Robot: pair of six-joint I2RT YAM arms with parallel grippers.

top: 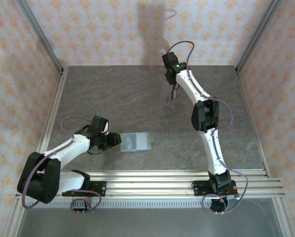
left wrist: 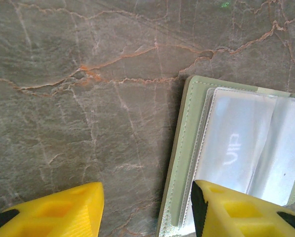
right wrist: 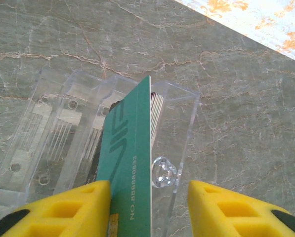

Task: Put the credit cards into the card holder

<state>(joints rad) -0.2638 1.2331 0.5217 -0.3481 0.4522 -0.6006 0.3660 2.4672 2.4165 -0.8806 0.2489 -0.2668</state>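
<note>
There is one worktop (top: 112,98), with three patterned walls (top: 112,29) around it. Two arms are in sight, one left arm (top: 63,150) and one right arm (top: 206,118). There is one sage-green card holder (top: 136,142) and one clear plastic stand (right wrist: 53,128). More than two cards can be seen: one teal-green card (right wrist: 130,148) at the stand, a stack of card edges behind it, and one pale card lettered VIP (left wrist: 233,148) behind the holder's clear pocket. A dark sliver behind the green card may be another; it is too hidden to tell. The stand's slots are too glassy to count.
</note>
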